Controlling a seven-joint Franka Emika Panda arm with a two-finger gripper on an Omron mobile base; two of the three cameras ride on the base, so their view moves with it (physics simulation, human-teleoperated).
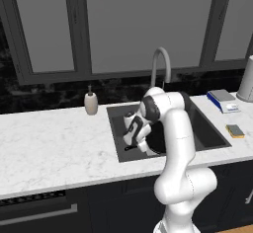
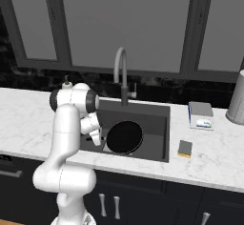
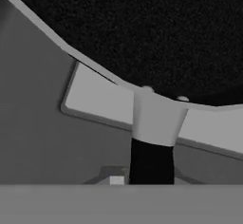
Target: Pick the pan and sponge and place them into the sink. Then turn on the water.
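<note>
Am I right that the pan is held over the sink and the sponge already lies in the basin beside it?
Not quite: the sponge lies on the counter to the right of the sink, as the right base view shows. The pan is indeed over the sink.

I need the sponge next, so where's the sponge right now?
The sponge lies on the counter right of the sink, in front of the blue-and-white box.

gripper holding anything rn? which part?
Yes: the gripper is shut on the pan, holding it by its short handle, low over the sink.
</note>
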